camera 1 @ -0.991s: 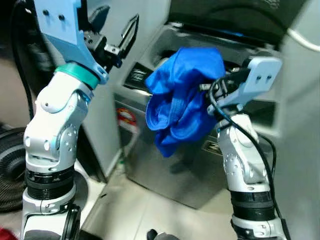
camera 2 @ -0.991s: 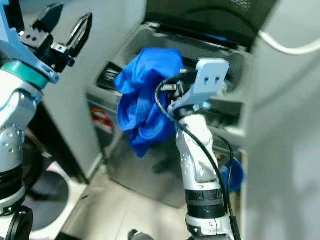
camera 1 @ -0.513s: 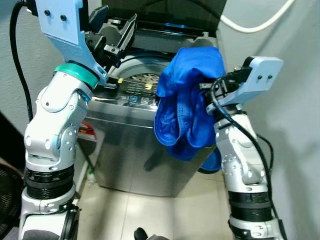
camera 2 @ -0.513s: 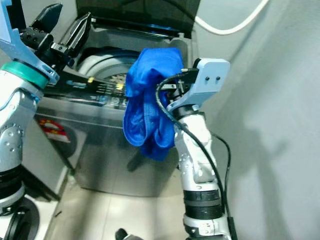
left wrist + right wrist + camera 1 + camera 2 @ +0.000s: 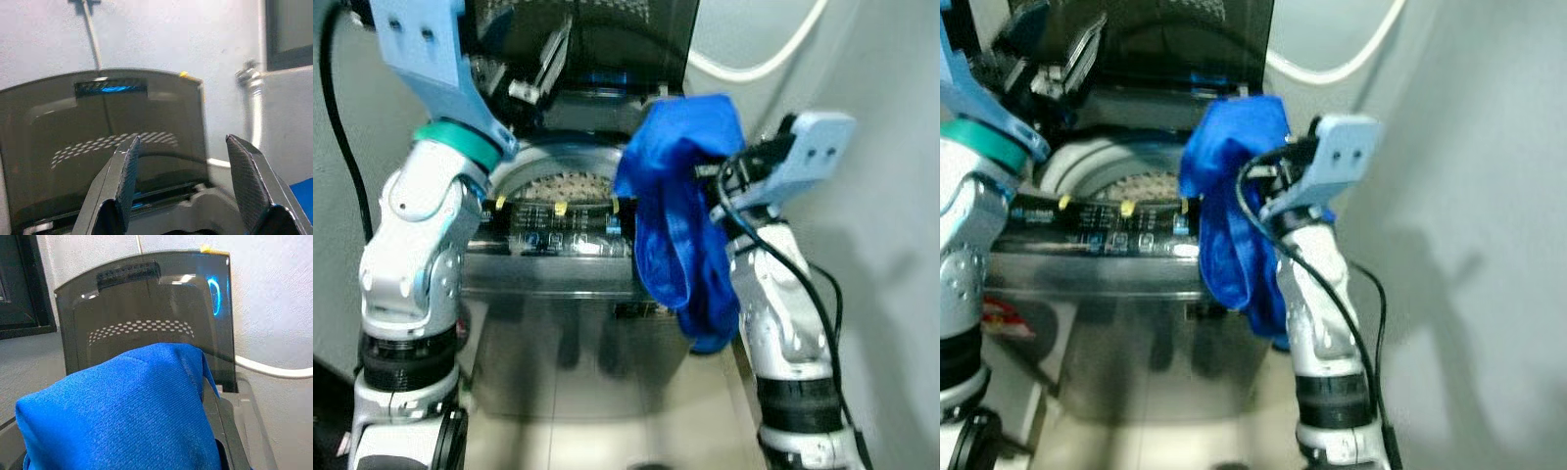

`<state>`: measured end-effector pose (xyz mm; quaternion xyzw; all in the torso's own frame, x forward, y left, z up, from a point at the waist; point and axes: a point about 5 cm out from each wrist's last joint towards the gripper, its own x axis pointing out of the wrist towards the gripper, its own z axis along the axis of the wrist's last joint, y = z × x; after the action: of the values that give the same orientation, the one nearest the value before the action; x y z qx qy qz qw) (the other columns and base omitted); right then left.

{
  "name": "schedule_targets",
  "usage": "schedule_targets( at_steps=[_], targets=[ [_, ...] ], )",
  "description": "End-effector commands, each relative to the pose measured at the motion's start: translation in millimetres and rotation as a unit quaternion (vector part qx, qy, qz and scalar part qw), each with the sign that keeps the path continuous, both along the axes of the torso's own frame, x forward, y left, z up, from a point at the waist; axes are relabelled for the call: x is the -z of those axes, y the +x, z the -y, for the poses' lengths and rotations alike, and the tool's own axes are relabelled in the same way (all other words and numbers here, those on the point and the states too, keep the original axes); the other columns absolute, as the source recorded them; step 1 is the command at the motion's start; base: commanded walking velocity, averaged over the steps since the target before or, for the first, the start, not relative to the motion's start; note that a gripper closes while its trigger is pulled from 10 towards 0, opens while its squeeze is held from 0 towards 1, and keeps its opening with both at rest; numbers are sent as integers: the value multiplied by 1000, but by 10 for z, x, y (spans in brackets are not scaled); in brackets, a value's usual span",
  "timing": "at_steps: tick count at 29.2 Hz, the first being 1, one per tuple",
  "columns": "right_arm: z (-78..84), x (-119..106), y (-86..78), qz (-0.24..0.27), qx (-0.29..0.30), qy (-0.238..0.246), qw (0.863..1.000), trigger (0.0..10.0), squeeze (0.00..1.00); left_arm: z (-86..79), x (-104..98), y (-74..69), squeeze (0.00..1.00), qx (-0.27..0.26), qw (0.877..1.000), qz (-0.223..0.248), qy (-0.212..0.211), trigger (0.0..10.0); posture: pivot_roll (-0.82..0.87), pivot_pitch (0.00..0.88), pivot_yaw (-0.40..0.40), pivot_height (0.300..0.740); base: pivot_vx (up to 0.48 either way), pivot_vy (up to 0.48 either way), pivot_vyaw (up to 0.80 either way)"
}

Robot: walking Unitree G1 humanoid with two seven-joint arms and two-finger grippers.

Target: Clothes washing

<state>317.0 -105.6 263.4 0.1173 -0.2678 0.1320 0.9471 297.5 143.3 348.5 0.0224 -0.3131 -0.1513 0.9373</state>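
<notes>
Even indoor light throughout; both head views soft with motion blur, both wrist views sharper.

In the head views, edges of the blue garment (image 5: 680,211) and the washing machine (image 5: 563,284) front are smeared, and glare streaks cross the control panel (image 5: 1102,240). The right arm casts a soft grey shadow on the wall (image 5: 1469,294). The tinted lid (image 5: 146,318) reflects a blue glow and pale highlights; the near fingers (image 5: 122,181) are slightly out of focus.

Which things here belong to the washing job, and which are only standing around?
For the job:
- blue garment, held by the right hand
- washing machine, lid open
- left hand, open

Not for the job:
- white hose
- wall
</notes>
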Motion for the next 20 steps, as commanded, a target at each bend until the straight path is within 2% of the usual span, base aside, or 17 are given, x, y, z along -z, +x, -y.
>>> schedule_targets(
  at_steps=[1,4,20],
  targets=[
    [31,-14,4,3,6,0,1000,10000,0,18,18,12,0,1,1000,-5,6,10000,40,40,4,740,442,0,0],
    [36,-9,5,2,7,-1,1000,10000,0,20,27,17,0,2,1000,-9,2,10000,40,41,5,740,326,0,0],
    [43,-10,2,4,8,-4,1000,10000,0,100,53,-25,0,32,999,-10,9,10000,36,45,3,740,0,0,0]
  ],
)
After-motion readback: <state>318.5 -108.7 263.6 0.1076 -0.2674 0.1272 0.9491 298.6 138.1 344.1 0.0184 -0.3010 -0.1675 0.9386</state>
